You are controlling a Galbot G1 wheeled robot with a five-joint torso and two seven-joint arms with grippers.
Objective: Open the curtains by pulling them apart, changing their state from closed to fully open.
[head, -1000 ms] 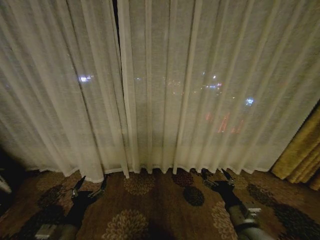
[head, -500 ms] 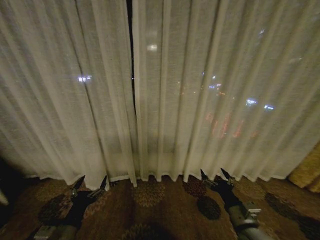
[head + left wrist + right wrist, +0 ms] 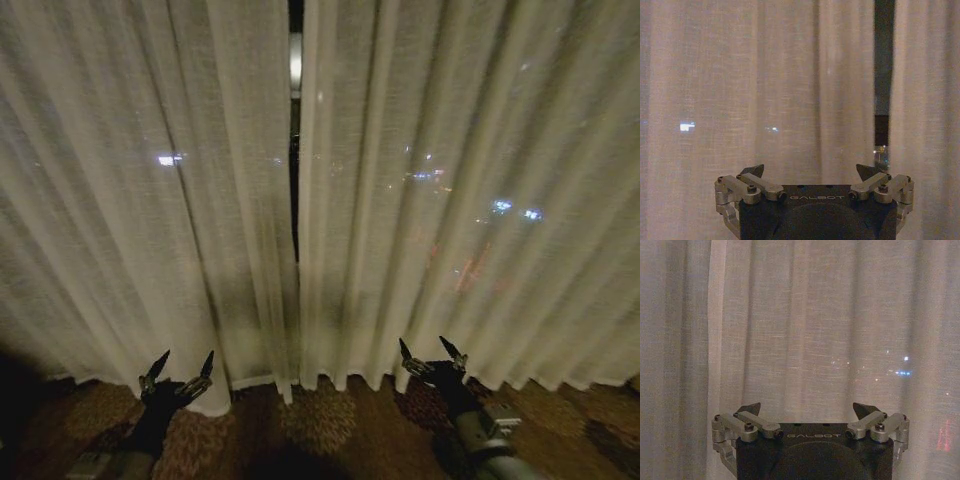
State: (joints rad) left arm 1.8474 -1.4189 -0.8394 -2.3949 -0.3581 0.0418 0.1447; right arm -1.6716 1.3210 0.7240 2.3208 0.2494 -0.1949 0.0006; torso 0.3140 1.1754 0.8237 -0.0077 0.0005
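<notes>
We count two curtains (image 3: pixel 420 190) hanging closed ahead of and above two end effectors, left end effector (image 3: pixel 182 366) and right end effector (image 3: pixel 431 353), both spread open, gripping nothing.

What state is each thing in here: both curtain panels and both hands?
left curtain panel: hanging drawn, closed
right curtain panel: hanging drawn, closed
gap between the panels: a narrow dark slit, not pulled apart
left hand: open, low in front of the left panel, gripping nothing
right hand: open, low in front of the right panel, gripping nothing
</notes>
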